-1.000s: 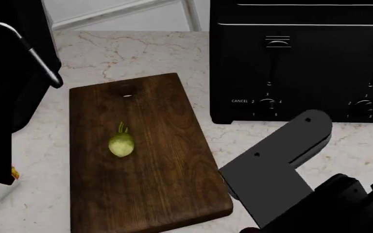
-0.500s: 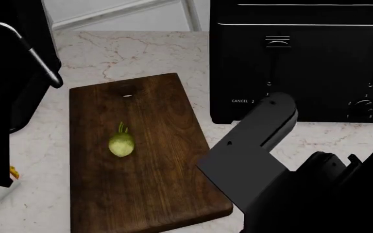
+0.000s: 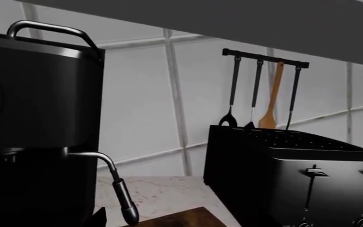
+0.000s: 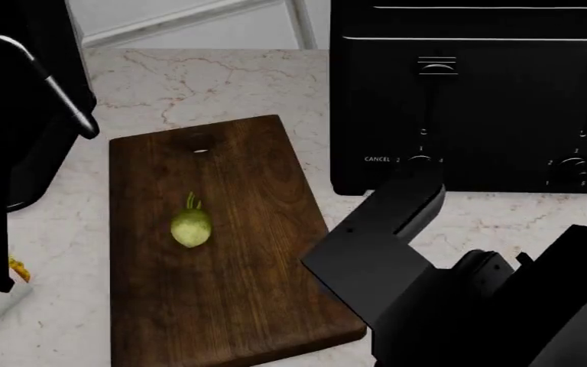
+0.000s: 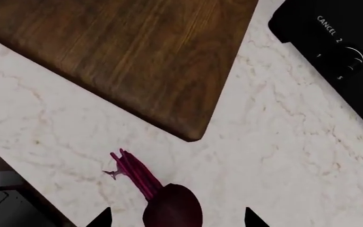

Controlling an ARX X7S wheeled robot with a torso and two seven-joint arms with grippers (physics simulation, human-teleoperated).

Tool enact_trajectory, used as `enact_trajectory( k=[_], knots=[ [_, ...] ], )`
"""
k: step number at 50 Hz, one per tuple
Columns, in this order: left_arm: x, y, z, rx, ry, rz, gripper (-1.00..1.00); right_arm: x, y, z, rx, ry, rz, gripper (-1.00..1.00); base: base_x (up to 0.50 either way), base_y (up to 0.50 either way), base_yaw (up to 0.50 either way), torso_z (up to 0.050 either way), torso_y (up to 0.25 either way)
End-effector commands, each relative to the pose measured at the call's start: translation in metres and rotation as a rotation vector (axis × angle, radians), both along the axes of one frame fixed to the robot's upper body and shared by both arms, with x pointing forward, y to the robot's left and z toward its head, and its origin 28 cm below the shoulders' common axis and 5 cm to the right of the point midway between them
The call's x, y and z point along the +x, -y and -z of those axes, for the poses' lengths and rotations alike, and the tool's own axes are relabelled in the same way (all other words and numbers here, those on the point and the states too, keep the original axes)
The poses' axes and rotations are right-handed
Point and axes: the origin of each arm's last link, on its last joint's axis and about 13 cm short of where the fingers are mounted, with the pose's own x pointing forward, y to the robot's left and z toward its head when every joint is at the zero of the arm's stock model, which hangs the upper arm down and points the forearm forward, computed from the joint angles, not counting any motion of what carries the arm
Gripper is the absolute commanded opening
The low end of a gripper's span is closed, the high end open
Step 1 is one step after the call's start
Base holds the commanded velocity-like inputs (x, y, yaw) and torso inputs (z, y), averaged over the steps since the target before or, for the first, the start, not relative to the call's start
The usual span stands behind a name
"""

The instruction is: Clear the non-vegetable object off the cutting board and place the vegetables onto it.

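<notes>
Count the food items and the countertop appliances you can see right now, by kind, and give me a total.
Vegetables: 2, the yellow-green bulb on the cutting board and the beet on the counter beside it.
Appliances: 2, the toaster and the coffee machine.
Other food: 1, the wrapped food at the left edge of the head view.
Total: 5.

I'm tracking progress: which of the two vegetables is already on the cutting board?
The yellow-green bulb lies on the cutting board. The dark purple-red beet is off it, on the marble counter past the board's corner, between the right gripper's fingertips.
</notes>
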Motion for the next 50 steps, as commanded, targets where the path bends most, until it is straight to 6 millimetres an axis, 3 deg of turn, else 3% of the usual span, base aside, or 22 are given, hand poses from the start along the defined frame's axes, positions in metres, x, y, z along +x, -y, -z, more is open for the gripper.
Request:
enact_trajectory(
  k=[1, 50],
  knots=[
    [0.000, 0.000, 0.000, 0.005, 0.003, -0.012, 1.00, 0.007, 0.003, 0.010, 0.009, -0.028, 0.008, 1.00, 0.00, 0.00, 0.00, 0.000, 0.000],
    [-0.003, -0.001, -0.009, 0.010, 0.035, -0.021, 1.00, 0.012, 0.013, 0.052, 0.020, -0.120, 0.048, 1.00, 0.00, 0.00, 0.00, 0.000, 0.000]
  ],
)
